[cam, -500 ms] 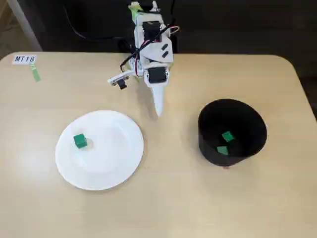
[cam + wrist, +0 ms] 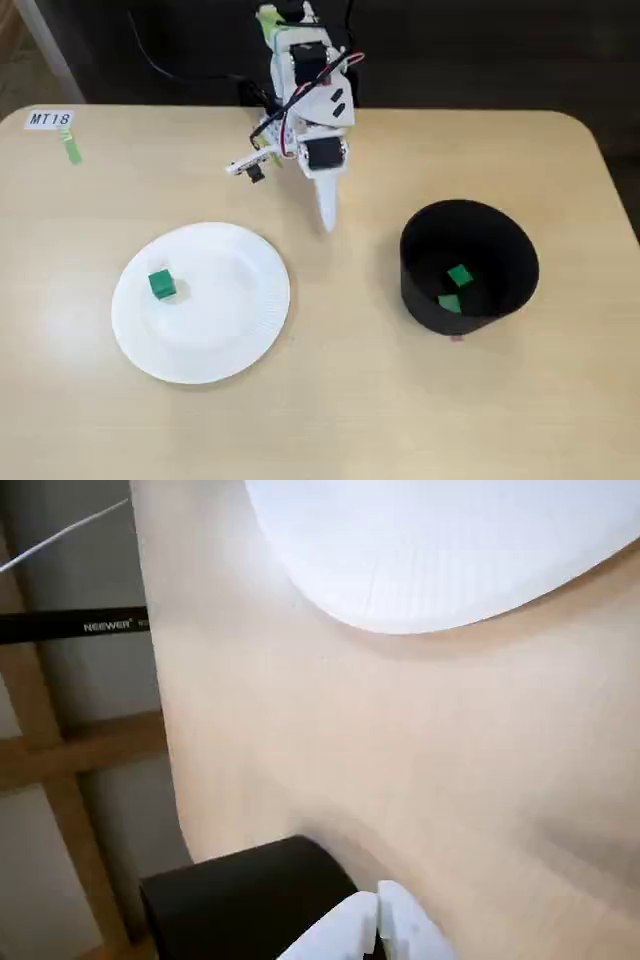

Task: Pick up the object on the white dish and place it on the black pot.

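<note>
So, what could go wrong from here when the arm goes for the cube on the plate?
The green cube is tiny and sits left of centre on the light paper plate, so the closed gripper may push the cube or shift the plate. The black pot already holds two green pieces; its wall could catch the fingers.

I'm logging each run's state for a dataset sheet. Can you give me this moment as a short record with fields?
surface: light wooden table
white dish, left of centre in the fixed view
green cube: on the dish, near its left side
black pot, right of the dish, apart from it
pot contents: two green cubes inside
gripper: between dish and pot, empty, fingers together in the wrist view
label: MT18 tag at the table's far left corner
</note>
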Motion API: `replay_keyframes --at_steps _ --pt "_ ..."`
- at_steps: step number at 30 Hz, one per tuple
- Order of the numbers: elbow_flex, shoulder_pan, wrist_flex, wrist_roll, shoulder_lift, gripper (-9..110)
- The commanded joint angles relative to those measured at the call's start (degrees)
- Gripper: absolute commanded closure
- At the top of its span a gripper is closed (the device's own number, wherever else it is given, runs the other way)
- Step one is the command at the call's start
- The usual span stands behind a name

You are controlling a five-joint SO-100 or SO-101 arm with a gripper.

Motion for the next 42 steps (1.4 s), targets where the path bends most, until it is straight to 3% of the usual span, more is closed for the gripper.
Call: replay_keyframes --at_steps 1,5,9,17,27,32,42 --pt "-1.41 -0.7 -0.44 -1.32 6.33 101" --pt "-7.21 3.43 -2.37 -1.49 1.85 102" --pt "-22.68 5.62 -5.89 -4.13 -23.55 102" --pt "-59.68 12.22 6.5 0.53 -61.7 102" --pt "-80.77 28.12 21.01 16.08 -84.02 102" --pt "-82.44 37.0 25.49 23.47 -87.63 102" --pt "-90.53 47.2 30.76 25.49 -100.63 102"
